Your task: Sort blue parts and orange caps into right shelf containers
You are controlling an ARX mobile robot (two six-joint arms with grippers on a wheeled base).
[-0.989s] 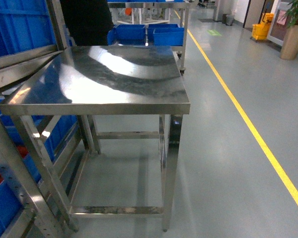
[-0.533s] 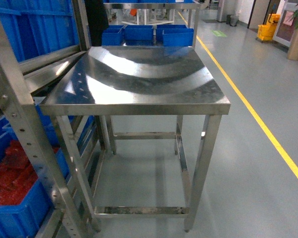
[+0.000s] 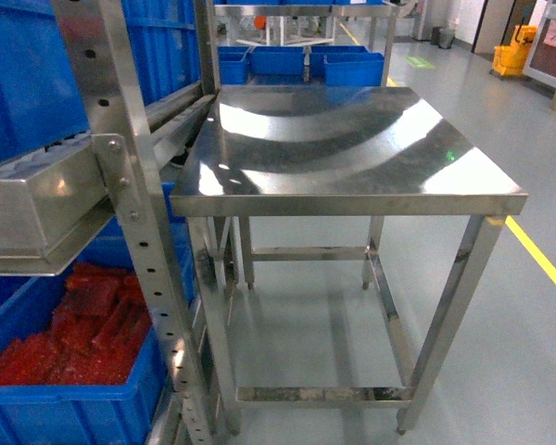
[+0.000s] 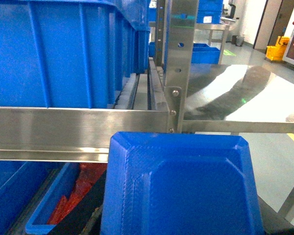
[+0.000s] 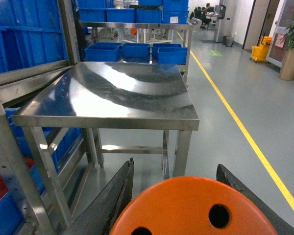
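Observation:
A blue part (image 4: 181, 186) with a flat, bevelled face fills the lower left wrist view, and my left gripper (image 4: 181, 218) is shut on it; its dark fingers (image 4: 90, 215) barely show past the edges. Just beyond it stands a large bright-blue shelf container (image 4: 63, 54) on a steel shelf rail (image 4: 73, 129). The same containers (image 3: 28, 74) show at upper left of the head view. My right gripper (image 5: 175, 166) is shut on an orange cap (image 5: 186, 210) whose flat end face with holes points at the camera. Neither gripper shows in the head view.
A steel table (image 3: 352, 148) stands right of the rack's perforated upright (image 3: 120, 185). A lower blue crate (image 3: 65, 408) holds red parts (image 3: 83, 324). Small blue bins (image 3: 278, 60) sit behind the table. A yellow floor line (image 3: 537, 260) runs on the right.
The head view has swung left: the table slid right in the frame, and the rack upright and the crate of red parts now take up more of the left side.

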